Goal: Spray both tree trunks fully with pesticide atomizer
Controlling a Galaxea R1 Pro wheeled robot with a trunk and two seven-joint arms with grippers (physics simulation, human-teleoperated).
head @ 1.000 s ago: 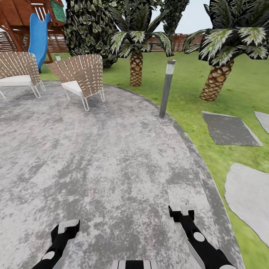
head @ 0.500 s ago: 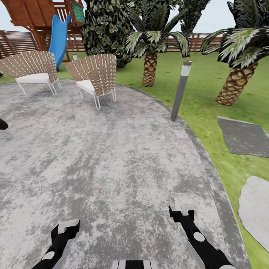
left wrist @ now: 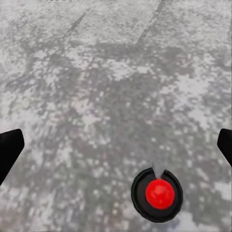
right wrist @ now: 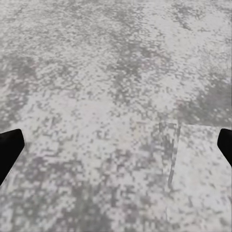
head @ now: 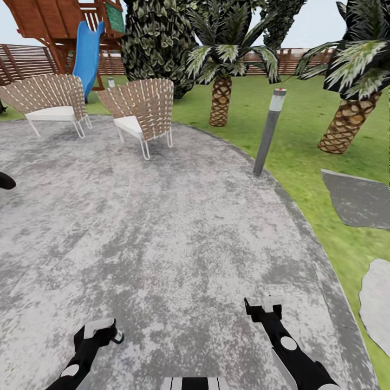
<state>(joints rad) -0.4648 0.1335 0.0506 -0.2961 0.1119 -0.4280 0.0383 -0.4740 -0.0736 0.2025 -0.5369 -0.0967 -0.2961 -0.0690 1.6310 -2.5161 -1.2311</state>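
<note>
Head view: robot stands on a mottled grey paved patio (head: 162, 227) with a curved edge; green lawn (head: 303, 124) lies beyond it.

Left gripper (head: 97, 331) and right gripper (head: 264, 309) are both low in frame, over bare paving. In each wrist view the two black fingertips (left wrist: 9, 150) (right wrist: 9, 147) sit at opposite frame edges, so both jaws are spread wide, nothing between them.

Left wrist view: a small round black object with a red centre (left wrist: 157, 194) lies on the paving below the gripper; identity unclear.

Surroundings: two wicker chairs (head: 142, 111), a blue slide (head: 86, 57) on a wooden play frame, a grey bollard lamp (head: 269, 132) at the patio edge, short palms (head: 221, 81), flat stepping stones (head: 357, 200), and a slatted brown fence (head: 27, 59).
</note>
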